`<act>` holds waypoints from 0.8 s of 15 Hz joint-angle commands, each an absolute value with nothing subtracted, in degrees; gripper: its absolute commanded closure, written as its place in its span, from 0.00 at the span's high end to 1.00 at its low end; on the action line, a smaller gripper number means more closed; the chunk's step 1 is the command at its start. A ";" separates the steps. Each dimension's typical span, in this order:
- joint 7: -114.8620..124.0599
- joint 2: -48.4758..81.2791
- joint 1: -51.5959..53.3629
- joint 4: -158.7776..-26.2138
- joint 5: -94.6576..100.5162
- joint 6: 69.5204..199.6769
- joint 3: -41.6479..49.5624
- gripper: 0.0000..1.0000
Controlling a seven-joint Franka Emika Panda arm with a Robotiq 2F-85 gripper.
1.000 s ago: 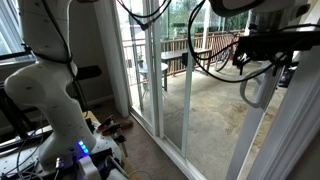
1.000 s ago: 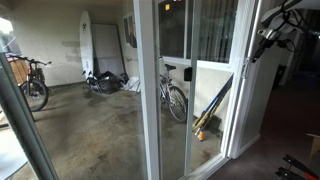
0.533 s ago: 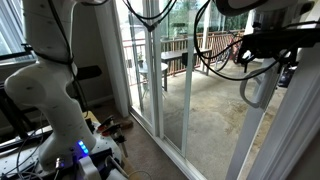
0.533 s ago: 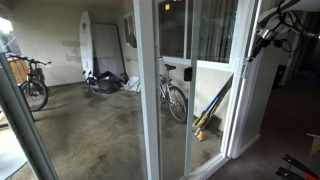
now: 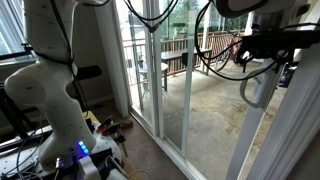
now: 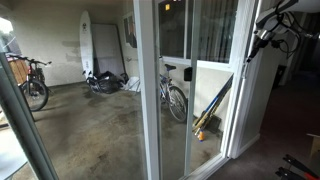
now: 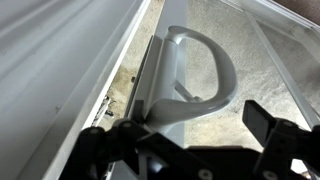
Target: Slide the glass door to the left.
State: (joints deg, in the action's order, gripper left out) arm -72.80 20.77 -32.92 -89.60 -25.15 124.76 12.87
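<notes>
In an exterior view the glass door's white frame [image 5: 292, 118] rises at the right, with the pale grey D-shaped loop handle [image 5: 253, 92] on its edge. My gripper [image 5: 283, 52] sits just above and against the handle. It also shows high up by the white door frame [image 6: 244, 95] as a dark gripper [image 6: 266, 38]. In the wrist view the handle [image 7: 222, 62] curves off the frame [image 7: 85, 50]. My gripper [image 7: 180, 125] is open, its two black fingers on either side of the handle's lower end, with the right finger clear of it.
My white arm base [image 5: 50, 95] stands left of the door, with cables and small items on its table [image 5: 110, 126]. A handle-less glass panel [image 5: 145, 70] lies beside it. Outside are a railing [image 5: 195, 48], bicycles [image 6: 175, 98] and a surfboard [image 6: 88, 45].
</notes>
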 commanded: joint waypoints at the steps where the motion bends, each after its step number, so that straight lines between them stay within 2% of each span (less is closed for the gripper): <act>1: -72.66 19.48 -32.43 -91.88 -25.39 126.44 11.75 1.00; 6: -71.23 16.35 -29.83 -97.56 -23.51 130.06 11.45 1.00; 12: -68.60 12.80 -25.93 -107.27 -17.66 142.58 11.63 1.00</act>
